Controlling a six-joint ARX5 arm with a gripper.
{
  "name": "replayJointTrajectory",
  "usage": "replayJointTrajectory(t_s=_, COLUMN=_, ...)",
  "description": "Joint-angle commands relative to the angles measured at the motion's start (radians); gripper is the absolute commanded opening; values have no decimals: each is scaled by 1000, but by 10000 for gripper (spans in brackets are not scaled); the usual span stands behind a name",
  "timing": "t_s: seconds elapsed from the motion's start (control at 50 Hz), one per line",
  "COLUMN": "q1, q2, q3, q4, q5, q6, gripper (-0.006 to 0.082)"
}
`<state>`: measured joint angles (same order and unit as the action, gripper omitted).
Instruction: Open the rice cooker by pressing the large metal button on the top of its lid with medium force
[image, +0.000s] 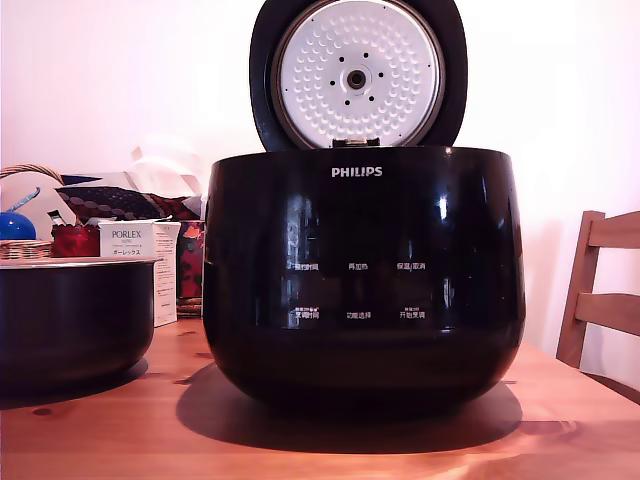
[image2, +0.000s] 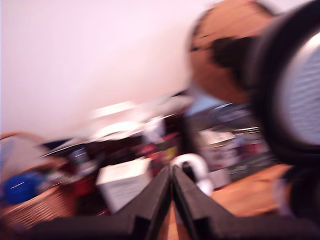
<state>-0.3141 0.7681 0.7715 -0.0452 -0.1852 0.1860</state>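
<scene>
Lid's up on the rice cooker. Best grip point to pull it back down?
Probably the top rim of the lid, pinched across its thin edge from above. It stands near upright behind the rice cooker, white dimpled face forward, so the top edge is farthest from the hinge. The gripper looks shut; open it first.

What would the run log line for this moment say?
lid: open, upright | rice cooker: on table | gripper: shut, empty, clear of cooker
</scene>
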Motion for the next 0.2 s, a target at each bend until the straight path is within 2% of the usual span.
replayJointTrajectory(t_s=0.0, q1=16, q2=-10, q3=-23, q4=8, q5=-7, q6=6, gripper=-21)
replayJointTrajectory(t_s=0.18, q1=33, q2=-22, q3=-23, q4=7, q5=-7, q6=5, gripper=-21)
